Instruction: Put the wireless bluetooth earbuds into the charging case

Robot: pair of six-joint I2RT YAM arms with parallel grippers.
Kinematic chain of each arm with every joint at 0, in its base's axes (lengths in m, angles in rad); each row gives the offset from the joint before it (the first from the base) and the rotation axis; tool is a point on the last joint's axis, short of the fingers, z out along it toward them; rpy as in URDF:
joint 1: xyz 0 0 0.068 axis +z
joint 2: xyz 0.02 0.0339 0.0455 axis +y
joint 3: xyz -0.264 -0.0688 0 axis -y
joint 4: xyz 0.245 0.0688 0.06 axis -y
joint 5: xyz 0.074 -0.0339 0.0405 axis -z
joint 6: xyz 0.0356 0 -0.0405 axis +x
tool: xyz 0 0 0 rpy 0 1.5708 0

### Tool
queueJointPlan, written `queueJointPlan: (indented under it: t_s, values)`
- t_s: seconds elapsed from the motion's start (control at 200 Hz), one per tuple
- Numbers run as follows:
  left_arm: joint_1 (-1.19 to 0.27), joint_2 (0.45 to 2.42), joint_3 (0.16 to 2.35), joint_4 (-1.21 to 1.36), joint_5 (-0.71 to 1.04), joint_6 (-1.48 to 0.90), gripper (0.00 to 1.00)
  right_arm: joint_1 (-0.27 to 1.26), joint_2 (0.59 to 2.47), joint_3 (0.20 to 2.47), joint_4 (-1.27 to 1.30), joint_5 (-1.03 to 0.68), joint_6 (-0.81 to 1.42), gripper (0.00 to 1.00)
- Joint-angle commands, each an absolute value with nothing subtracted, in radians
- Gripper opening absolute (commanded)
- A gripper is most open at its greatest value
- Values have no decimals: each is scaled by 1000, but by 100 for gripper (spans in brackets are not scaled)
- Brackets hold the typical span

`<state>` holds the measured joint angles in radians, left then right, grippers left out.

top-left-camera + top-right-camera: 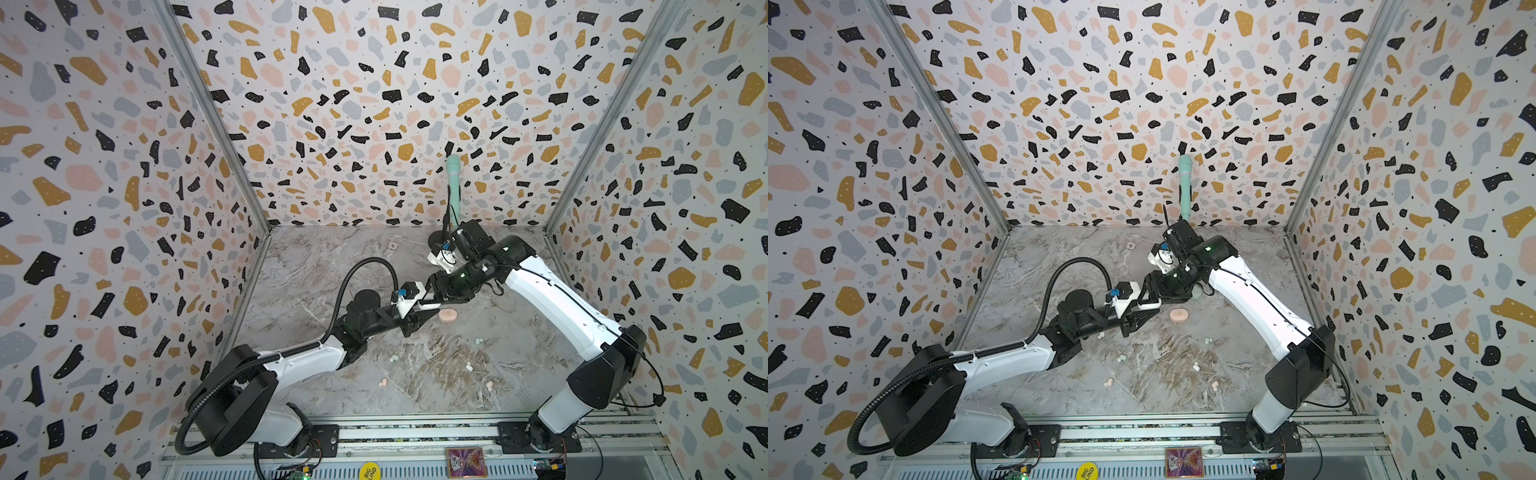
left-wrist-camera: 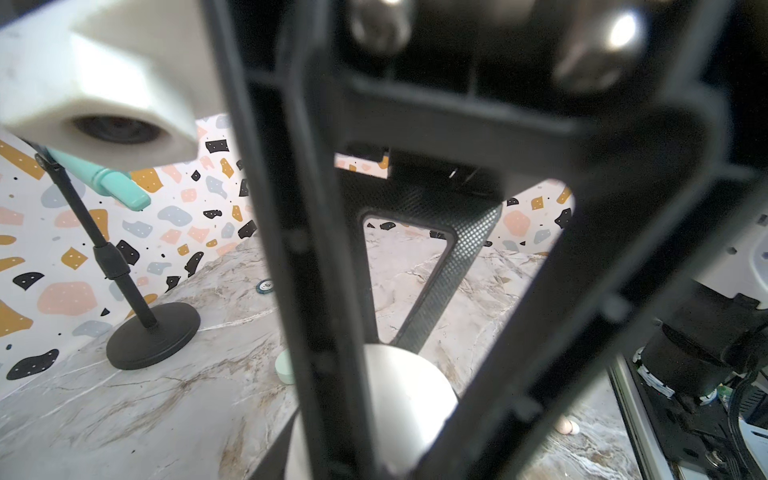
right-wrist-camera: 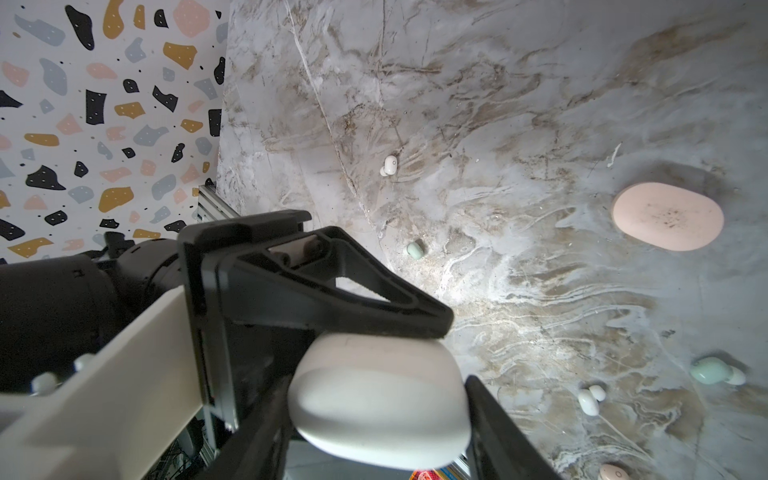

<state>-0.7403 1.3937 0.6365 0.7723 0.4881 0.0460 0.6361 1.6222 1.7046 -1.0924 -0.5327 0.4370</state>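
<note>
The earbuds lie loose on the near half of the marble table, none of them in a case. There are white ones, a mint one and two pale pink ones closest to the front rail, each well apart from the next.

Over the middle of the table, the white case is clamped between the jaws of the right gripper and looks closed. The left gripper has its jaws partly open. Its tip lies on the upper face of that same case, but I cannot tell whether it pinches an edge there.

Just beside the two grippers, a pink case lies flat and shut on the marble, touching neither. A mint case lies further back, half cut off by the left gripper's frame in the left wrist view. In a top view it only peeks out from under the right arm.

Near the back wall stands a mint microphone on a black stand with a round base. A small round chip lies on the table near it.

Speckled terrazzo-pattern walls close the table in on three sides. An aluminium rail along the front carries both arm bases, a colourful card and a yellow sticker.

The left wrist view is mostly filled by dark, blurred gripper parts.
</note>
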Motion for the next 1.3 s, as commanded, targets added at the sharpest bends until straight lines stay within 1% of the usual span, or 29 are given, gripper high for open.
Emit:
queueJointPlan:
  t_s: [0.0,0.32,0.436,0.721,1.297]
  values:
    - [-750,1398,664,820,562,83,45,626,1611,1710,-1058,-563,434,48]
    - [-751,1398,673,795,574,101,45,623,1618,1712,-1071,-574,426,48]
    - [-750,1394,676,780,572,113,41,624,1624,1715,-1074,-575,423,48]
    - [-751,1399,692,732,586,137,39,614,1626,1716,-1087,-574,415,47]
    - [-751,1393,700,697,586,170,30,603,1629,1706,-1100,-587,412,47]
